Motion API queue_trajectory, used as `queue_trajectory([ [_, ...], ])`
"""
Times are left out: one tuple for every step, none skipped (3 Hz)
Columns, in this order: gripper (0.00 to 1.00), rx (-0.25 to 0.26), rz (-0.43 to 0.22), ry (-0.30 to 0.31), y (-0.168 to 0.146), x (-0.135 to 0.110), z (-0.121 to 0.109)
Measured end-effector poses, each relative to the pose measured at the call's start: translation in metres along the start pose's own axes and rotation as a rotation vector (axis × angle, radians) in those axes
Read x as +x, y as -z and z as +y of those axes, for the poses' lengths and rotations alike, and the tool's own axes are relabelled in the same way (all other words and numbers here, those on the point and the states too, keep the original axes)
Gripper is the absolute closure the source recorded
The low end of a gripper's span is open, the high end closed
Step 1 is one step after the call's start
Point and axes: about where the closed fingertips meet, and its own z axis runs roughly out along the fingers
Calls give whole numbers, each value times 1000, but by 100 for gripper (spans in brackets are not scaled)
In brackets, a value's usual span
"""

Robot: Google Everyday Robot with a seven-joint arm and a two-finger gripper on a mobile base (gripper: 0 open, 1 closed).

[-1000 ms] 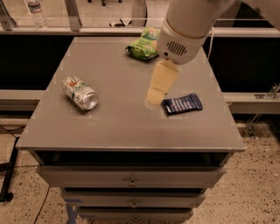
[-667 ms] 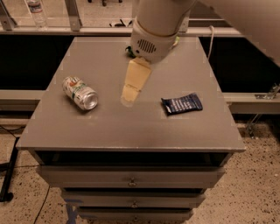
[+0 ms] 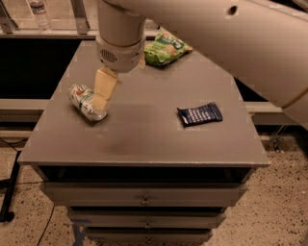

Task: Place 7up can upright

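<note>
The 7up can lies on its side near the left edge of the grey table, silver-white with green and red markings, one shiny end facing front right. My gripper, cream-coloured below a white wrist, hangs straight down over the right part of the can and overlaps it in the camera view. Whether it touches the can is unclear. The big white arm crosses the top right of the view.
A green crinkly snack bag lies at the back of the table. A flat dark blue packet lies right of centre. Drawers sit below the front edge. A plastic bottle stands behind at far left.
My gripper has moved left across the table, from beside the blue packet to over the can. The can, bag and packet have not moved.
</note>
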Motion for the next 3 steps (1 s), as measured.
queue_trajectory([
  [0,10,15,-45,-13,-34,5],
  [0,-3,12,-54,-23,-62,14],
  [0,-26,12,-36,-33,-82,32],
])
